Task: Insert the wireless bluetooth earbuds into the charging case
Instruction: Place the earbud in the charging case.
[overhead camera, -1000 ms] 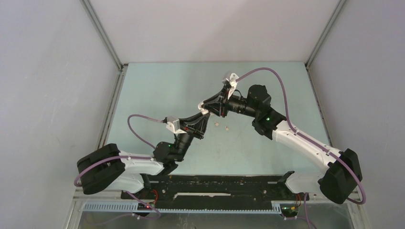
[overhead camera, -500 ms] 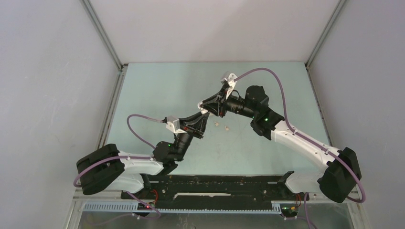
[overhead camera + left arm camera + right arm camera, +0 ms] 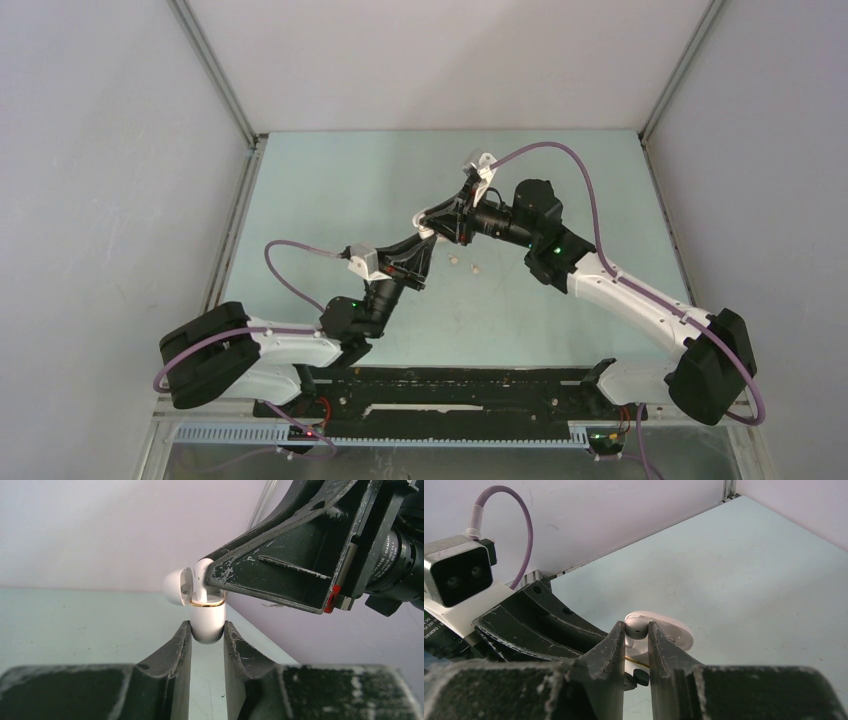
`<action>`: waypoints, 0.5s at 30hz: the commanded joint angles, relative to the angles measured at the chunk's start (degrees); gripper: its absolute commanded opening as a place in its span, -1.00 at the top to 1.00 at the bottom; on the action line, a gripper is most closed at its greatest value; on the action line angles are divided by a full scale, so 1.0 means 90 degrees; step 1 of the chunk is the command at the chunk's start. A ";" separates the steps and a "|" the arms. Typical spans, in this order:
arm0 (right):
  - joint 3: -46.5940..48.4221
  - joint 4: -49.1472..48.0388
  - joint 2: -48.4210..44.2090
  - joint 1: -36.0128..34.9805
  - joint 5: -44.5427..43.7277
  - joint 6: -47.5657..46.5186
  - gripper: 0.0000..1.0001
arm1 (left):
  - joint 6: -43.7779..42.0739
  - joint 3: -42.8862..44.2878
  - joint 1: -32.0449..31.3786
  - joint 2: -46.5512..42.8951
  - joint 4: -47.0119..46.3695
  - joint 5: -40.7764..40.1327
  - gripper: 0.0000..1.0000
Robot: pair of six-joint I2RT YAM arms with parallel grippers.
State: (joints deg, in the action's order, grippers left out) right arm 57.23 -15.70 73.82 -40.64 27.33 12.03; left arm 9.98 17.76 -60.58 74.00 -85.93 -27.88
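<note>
1. A white earbud (image 3: 636, 628) is pinched between the nearly closed jaws of the right gripper (image 3: 636, 636), held up over the middle of the bench (image 3: 330, 180)
2. Just beneath it, the charging case (image 3: 207, 622) stands upright with its lid open, clamped by the left gripper (image 3: 207, 632)
3. The bud sits at the case mouth, so the insertion is a straight push down by the right arm
4. Two loose buds (image 3: 453, 260) lie near the middle of the bench

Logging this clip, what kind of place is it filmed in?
Probably a lab test booth: blank grey walls box in a pale-green table, with the left arm and right arm bolted at its near edge.
</note>
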 commanded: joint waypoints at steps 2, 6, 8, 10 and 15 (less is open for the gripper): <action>0.0057 0.0113 0.0025 0.0072 -0.0150 -0.0100 0.64 | -0.0313 -0.0010 0.0017 -0.0225 -0.0580 0.0031 1.00; 0.0057 0.0062 0.0031 0.0071 -0.0082 -0.0106 0.51 | -0.0371 -0.0010 0.0019 -0.0209 -0.0580 0.0050 1.00; 0.0057 0.0056 0.0030 0.0072 -0.0069 -0.0106 0.46 | -0.0383 -0.0022 0.0022 -0.0212 -0.0579 0.0059 1.00; 0.0057 0.0051 0.0025 0.0069 -0.0071 -0.0114 0.44 | -0.0401 -0.0038 0.0022 -0.0208 -0.0579 0.0075 1.00; 0.0057 0.0045 0.0031 0.0081 -0.0022 -0.0126 0.16 | -0.0452 -0.0054 0.0022 -0.0168 -0.0580 0.0142 1.00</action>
State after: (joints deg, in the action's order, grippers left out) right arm 57.23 -15.25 73.82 -40.32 27.33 11.77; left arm 7.90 17.56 -60.58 73.95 -85.97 -27.83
